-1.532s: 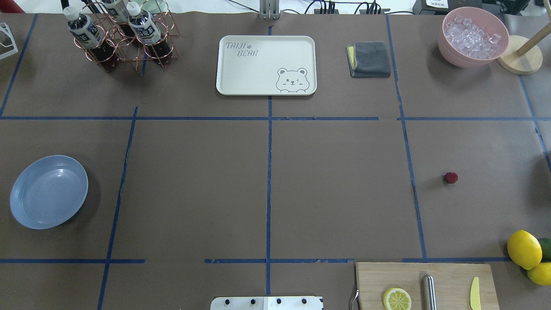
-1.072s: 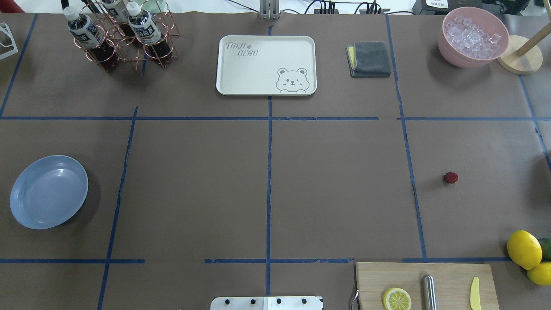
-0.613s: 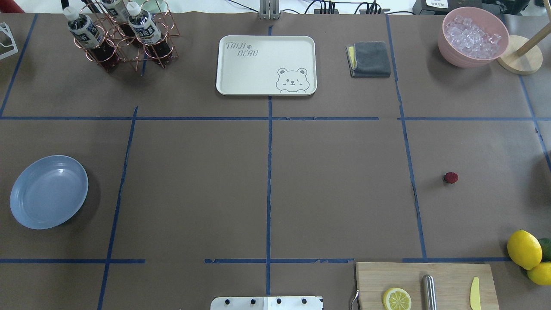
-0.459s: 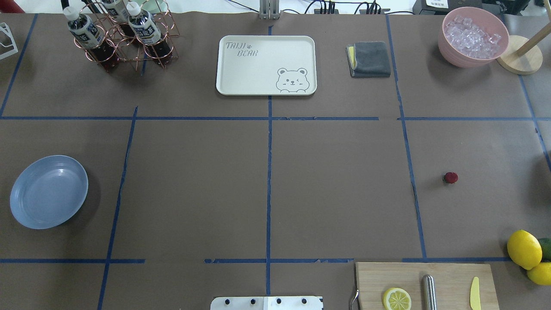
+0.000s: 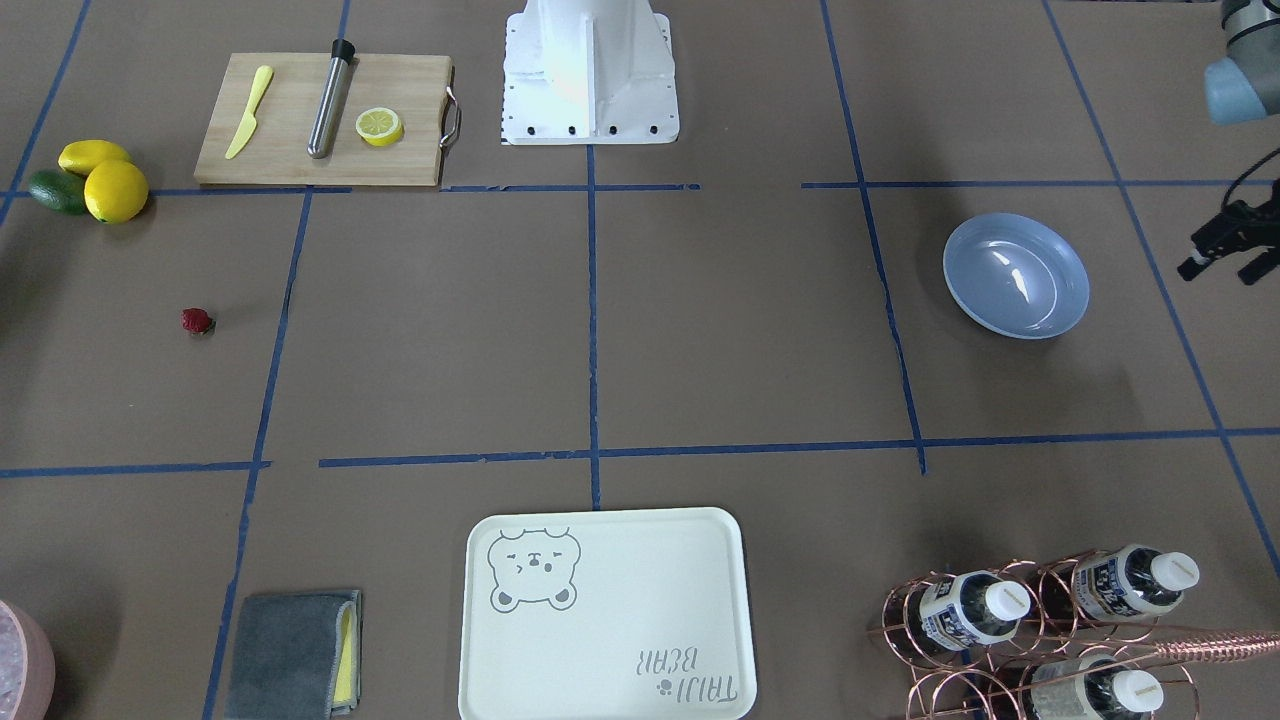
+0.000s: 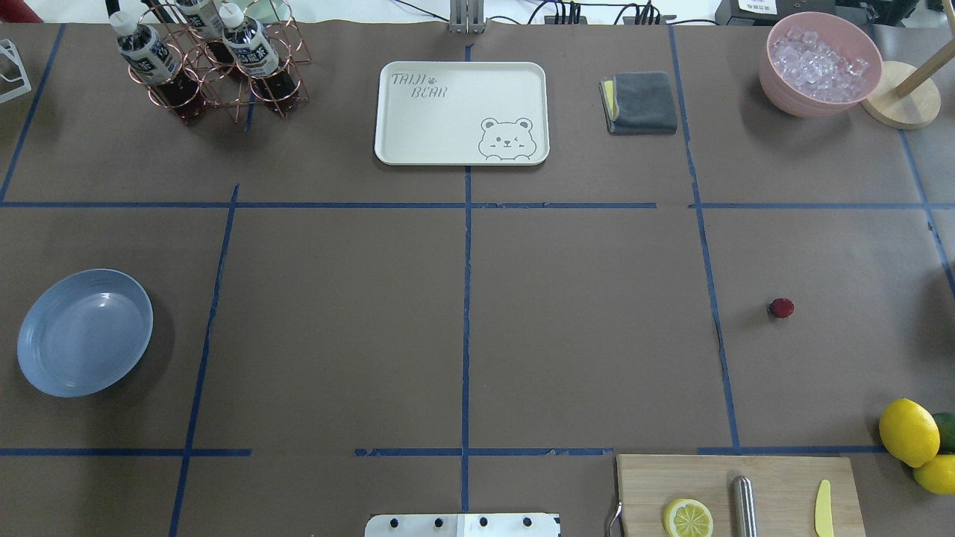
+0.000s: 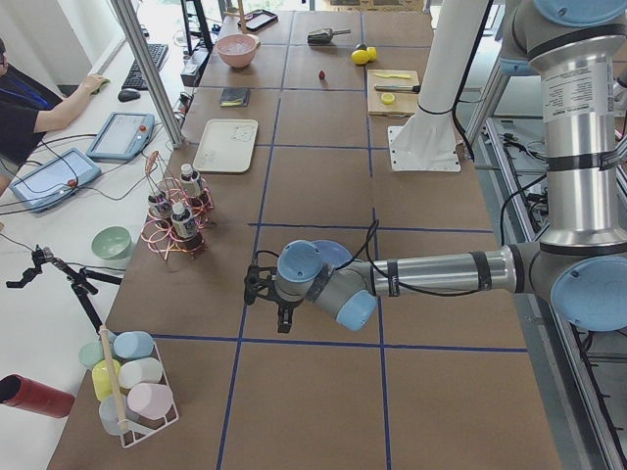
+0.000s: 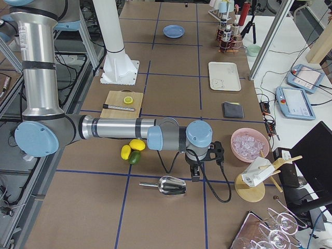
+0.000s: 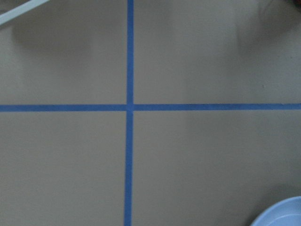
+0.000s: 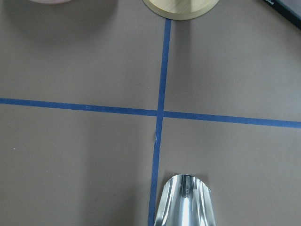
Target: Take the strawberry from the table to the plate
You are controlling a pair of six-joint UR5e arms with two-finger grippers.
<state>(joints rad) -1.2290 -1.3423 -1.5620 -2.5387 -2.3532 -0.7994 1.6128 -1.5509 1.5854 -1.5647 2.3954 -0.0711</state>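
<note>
Finding: pick not yet begun. The strawberry (image 6: 781, 308), small, rounded, dark red with a green tip, lies alone on the matte brown paper table (image 6: 582, 328), on your right arm's side, near the lemons (image 6: 908, 432). The plate (image 6: 84, 332), shallow, glossy, light blue and bare, sits well apart on the left arm's side. The left gripper (image 5: 1222, 262) hangs just outside the plate, fingers apart. The right gripper (image 8: 196, 174) hovers beside a metal scoop (image 8: 172, 185); its jaws are wide open. Judgement: expect a soft berry that may roll.
</note>
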